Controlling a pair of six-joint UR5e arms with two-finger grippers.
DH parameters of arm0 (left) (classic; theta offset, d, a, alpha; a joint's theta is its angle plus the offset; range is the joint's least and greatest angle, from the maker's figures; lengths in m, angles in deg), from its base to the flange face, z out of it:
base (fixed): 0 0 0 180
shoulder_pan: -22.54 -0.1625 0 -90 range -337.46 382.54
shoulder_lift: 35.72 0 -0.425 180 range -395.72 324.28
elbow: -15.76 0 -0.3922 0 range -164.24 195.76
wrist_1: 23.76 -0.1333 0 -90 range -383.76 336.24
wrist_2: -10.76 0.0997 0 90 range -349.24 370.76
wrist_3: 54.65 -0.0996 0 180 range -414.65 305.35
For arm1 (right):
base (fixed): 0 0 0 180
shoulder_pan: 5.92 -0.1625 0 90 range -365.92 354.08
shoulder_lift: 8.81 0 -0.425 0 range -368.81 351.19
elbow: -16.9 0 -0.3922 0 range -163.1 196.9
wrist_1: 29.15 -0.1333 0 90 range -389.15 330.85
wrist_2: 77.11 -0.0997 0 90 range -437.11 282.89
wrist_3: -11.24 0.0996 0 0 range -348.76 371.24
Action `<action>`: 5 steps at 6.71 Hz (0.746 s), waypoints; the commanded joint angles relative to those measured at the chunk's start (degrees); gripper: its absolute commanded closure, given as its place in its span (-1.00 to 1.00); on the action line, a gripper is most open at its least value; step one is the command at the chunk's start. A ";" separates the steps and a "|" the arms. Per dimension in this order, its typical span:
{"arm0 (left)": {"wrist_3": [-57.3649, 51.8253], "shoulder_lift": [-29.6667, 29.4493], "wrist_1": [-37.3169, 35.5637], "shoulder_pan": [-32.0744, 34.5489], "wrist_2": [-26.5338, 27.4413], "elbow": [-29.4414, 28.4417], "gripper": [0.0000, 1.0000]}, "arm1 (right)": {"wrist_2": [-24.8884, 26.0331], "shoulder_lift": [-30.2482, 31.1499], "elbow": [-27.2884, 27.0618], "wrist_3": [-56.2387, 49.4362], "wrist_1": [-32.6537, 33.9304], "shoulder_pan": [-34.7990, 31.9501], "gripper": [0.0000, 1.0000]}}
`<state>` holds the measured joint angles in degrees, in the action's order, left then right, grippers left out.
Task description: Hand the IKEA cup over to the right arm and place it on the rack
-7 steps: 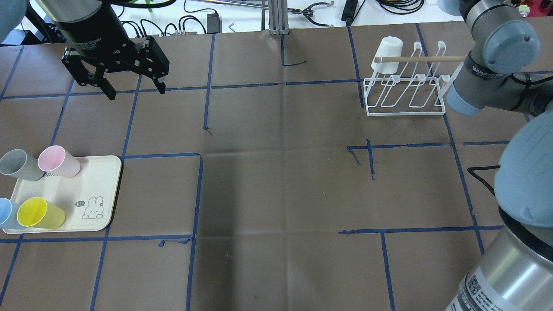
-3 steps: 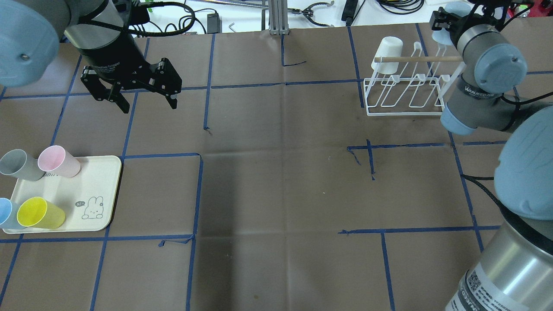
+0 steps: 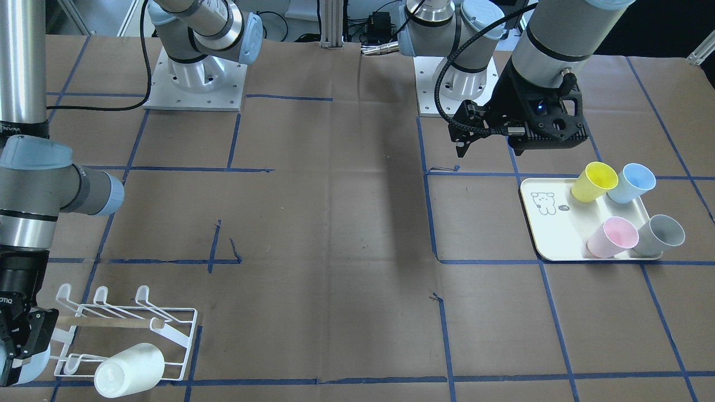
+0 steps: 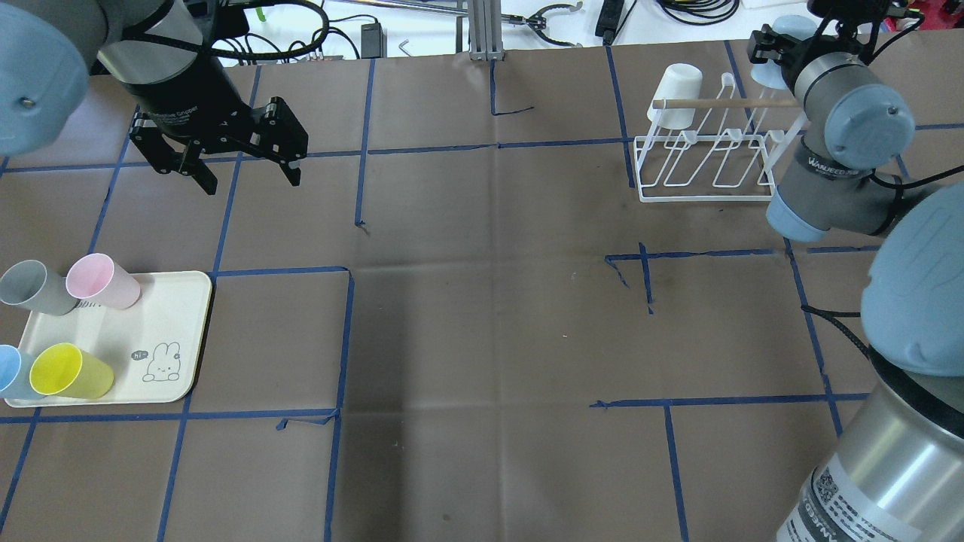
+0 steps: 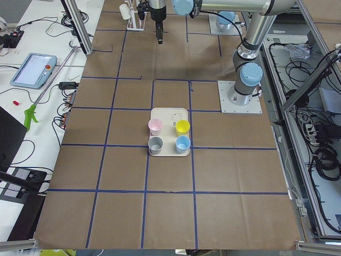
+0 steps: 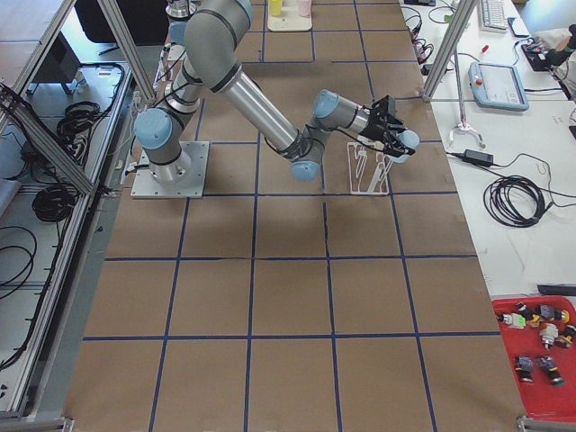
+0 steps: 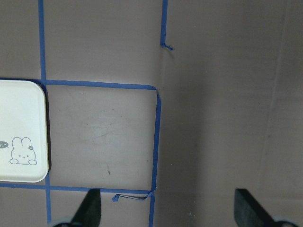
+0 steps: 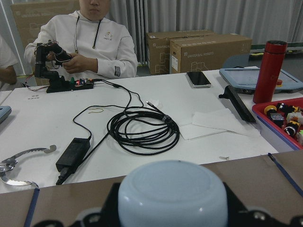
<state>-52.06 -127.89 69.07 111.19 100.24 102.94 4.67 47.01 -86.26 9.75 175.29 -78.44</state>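
My right gripper (image 4: 776,49) is shut on a pale blue cup (image 4: 787,25) at the far right end of the white wire rack (image 4: 708,162), just behind it and above the table. The cup's base fills the bottom of the right wrist view (image 8: 173,189). In the front-facing view the cup (image 3: 25,365) hangs beside the rack (image 3: 167,318). A white cup (image 4: 678,94) sits on the rack's left prong. My left gripper (image 4: 250,179) is open and empty above the table, beyond the tray.
A cream tray (image 4: 173,331) with a bunny drawing lies at the near left. It holds grey (image 4: 34,286), pink (image 4: 102,280), blue (image 4: 9,373) and yellow (image 4: 71,370) cups. Operators, cables and tools are on the white bench beyond the table's far edge (image 8: 142,127).
The right wrist has swung so its gripper and the pale blue cup now show behind the rack's right end. The left gripper has shifted slightly nearer and to the right, still open.
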 commanded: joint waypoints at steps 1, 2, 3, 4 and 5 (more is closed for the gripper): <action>0.31 0.14 -0.02 -0.24 0.00 0.01 -0.99 | 0.14 -0.53 -0.99 0.43 0.00 0.01 0.00; 0.31 0.14 -0.02 -0.15 0.00 0.01 -0.99 | 0.23 -0.44 -1.52 0.70 -0.26 -0.08 -0.99; 0.48 0.14 0.15 -0.06 0.00 0.10 -0.99 | 0.31 -0.35 -1.52 0.70 -0.26 -0.08 -1.00; 0.57 0.14 0.07 -0.06 0.00 0.02 -0.99 | 0.31 -0.18 -1.43 0.70 -0.52 -0.08 -1.00; 0.57 0.14 0.07 -0.06 0.00 0.10 -0.99 | 0.40 0.08 -1.17 0.70 -0.79 -0.08 -1.00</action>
<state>-51.53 -127.74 69.15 111.11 100.24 102.99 4.99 46.82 -87.63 10.43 174.79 -78.51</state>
